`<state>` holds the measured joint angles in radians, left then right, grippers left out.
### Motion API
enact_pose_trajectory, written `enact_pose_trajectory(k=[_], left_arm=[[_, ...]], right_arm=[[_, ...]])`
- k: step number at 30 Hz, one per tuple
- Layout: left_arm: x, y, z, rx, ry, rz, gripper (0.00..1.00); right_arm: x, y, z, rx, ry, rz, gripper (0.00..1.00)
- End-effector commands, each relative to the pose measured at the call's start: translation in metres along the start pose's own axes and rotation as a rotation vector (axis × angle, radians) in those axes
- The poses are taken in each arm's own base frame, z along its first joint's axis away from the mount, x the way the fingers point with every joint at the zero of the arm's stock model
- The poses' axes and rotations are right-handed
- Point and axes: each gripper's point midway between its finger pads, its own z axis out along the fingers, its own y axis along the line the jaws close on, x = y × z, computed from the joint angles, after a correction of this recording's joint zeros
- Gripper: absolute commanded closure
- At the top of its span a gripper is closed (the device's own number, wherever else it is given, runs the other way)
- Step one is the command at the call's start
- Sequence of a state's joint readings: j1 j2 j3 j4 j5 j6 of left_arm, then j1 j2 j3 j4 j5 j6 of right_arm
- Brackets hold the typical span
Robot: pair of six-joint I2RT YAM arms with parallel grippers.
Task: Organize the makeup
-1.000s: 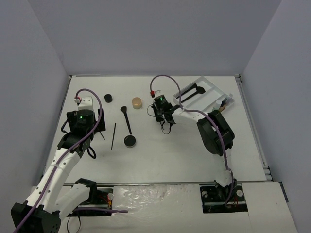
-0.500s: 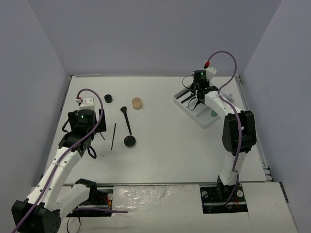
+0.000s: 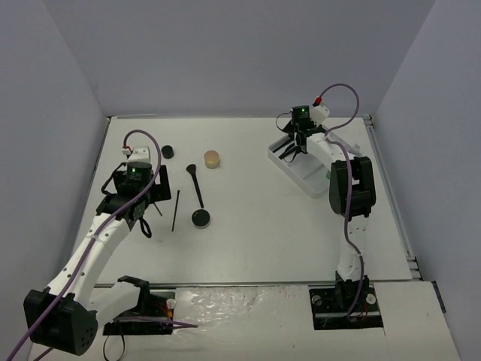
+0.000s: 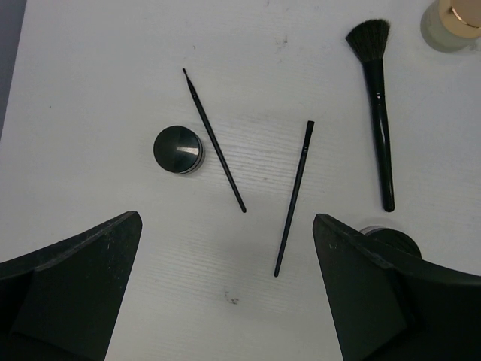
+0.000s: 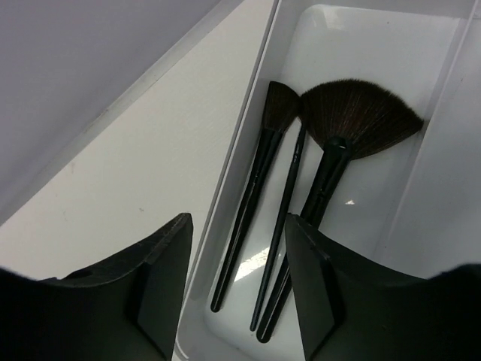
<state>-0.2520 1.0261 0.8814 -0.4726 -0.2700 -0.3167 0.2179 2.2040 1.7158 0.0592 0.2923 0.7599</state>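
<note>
Loose makeup lies on the left half of the table: a black pot [image 4: 178, 149], a thin black brush [image 4: 214, 141], a black pencil [image 4: 294, 199], a powder brush [image 4: 378, 113] and a tan jar [image 4: 451, 22]. A second black pot [image 3: 201, 218] is half hidden behind the left gripper's right finger in the wrist view. My left gripper [image 4: 225, 293] hovers open above the bare table just short of the pencil. My right gripper [image 5: 237, 286] hangs open over the white tray's [image 3: 310, 180] end compartment. In it lie a fan brush [image 5: 353, 120], an angled brush [image 5: 259, 188] and a thin brush [image 5: 284, 226]. Nothing is between its fingers.
The tray's rim [image 5: 240, 150] runs right under my right fingers. The booth's grey walls close in on three sides. The right arm's elbow [image 3: 349, 188] stands over the tray's near end. A purple cable loops above each wrist.
The right arm swung from the table's middle to the tray's far end, and its jaws have parted. The left gripper edged a little farther from the base, still open.
</note>
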Motion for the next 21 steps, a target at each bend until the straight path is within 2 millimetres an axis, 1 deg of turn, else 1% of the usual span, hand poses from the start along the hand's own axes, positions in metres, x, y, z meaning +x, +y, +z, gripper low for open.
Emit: enact_pose_trajectory(k=[1, 3, 4, 6, 7, 9, 11, 12, 14, 15, 16, 17, 19, 20, 21], left_arm=[[-0.038, -0.032, -0.004, 0.105, -0.046, -0.125, 0.03], [-0.039, -0.044, 0.003, 0.123, -0.023, -0.133, 0.03], [-0.044, -0.049, 0.001, 0.134, -0.033, -0.138, 0.03], [-0.045, -0.068, 0.011, 0.148, -0.004, -0.131, 0.03], [-0.047, -0.077, 0.014, 0.156, 0.003, -0.139, 0.03], [-0.054, -0.098, 0.017, 0.182, 0.007, -0.141, 0.03], [-0.048, -0.115, 0.031, 0.175, 0.046, -0.142, 0.03], [-0.048, -0.122, 0.038, 0.168, 0.059, -0.150, 0.03], [-0.050, -0.129, 0.045, 0.161, 0.069, -0.179, 0.05], [-0.051, -0.135, 0.053, 0.154, 0.081, -0.197, 0.06], [-0.046, -0.139, 0.063, 0.137, 0.102, -0.205, 0.08], [-0.050, -0.141, 0.068, 0.131, 0.102, -0.212, 0.10], [-0.042, -0.145, 0.084, 0.104, 0.135, -0.209, 0.13], [-0.044, -0.149, 0.087, 0.107, 0.136, -0.212, 0.16], [-0.039, -0.150, 0.094, 0.094, 0.156, -0.203, 0.17]], right_arm=[[-0.052, 0.033, -0.023, -0.075, -0.120, 0.044, 0.45], [-0.056, 0.031, -0.032, -0.081, -0.122, 0.025, 0.42], [-0.062, 0.035, -0.039, -0.097, -0.131, 0.015, 0.41], [-0.064, 0.033, -0.059, -0.124, -0.119, -0.040, 0.34], [-0.067, 0.034, -0.070, -0.146, -0.118, -0.062, 0.31], [-0.080, 0.042, -0.102, -0.218, -0.131, -0.115, 0.25], [-0.080, 0.042, -0.126, -0.265, -0.127, -0.172, 0.19], [-0.080, 0.040, -0.139, -0.285, -0.127, -0.200, 0.14], [-0.081, 0.032, -0.162, -0.308, -0.135, -0.239, 0.05], [-0.080, 0.028, -0.176, -0.327, -0.137, -0.256, 0.02], [-0.082, 0.023, -0.187, -0.334, -0.145, -0.266, 0.00], [-0.082, 0.015, -0.201, -0.341, -0.153, -0.281, 0.00], [-0.082, 0.004, -0.218, -0.347, -0.161, -0.288, 0.00], [-0.082, -0.004, -0.231, -0.351, -0.167, -0.289, 0.00], [-0.084, -0.009, -0.243, -0.360, -0.177, -0.288, 0.00]])
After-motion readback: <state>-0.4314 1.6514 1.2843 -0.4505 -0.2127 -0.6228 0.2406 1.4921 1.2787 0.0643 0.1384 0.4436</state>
